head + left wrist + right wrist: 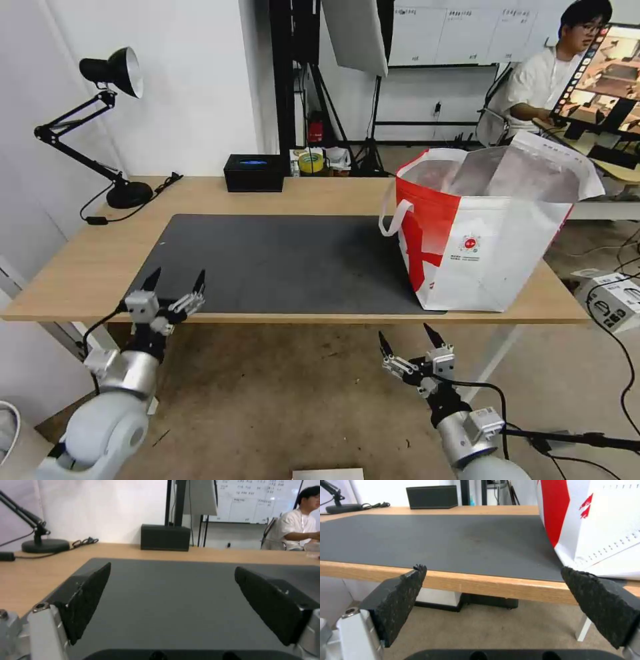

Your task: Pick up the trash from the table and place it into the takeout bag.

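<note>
Right now your takeout bag [490, 233] stands open on the table [73, 267], on the end of the dark grey mat [280, 260] away from the desk lamp [110, 127], and its white front carries a small round red logo [471, 245] with print beneath too small to read. Your left gripper [175, 285] hovers at the mat's near corner by the lamp side, fingers spread and empty. Your right gripper [408, 339] hovers in front of the table's near edge, just short of the bag, fingers also spread with nothing between them.
</note>
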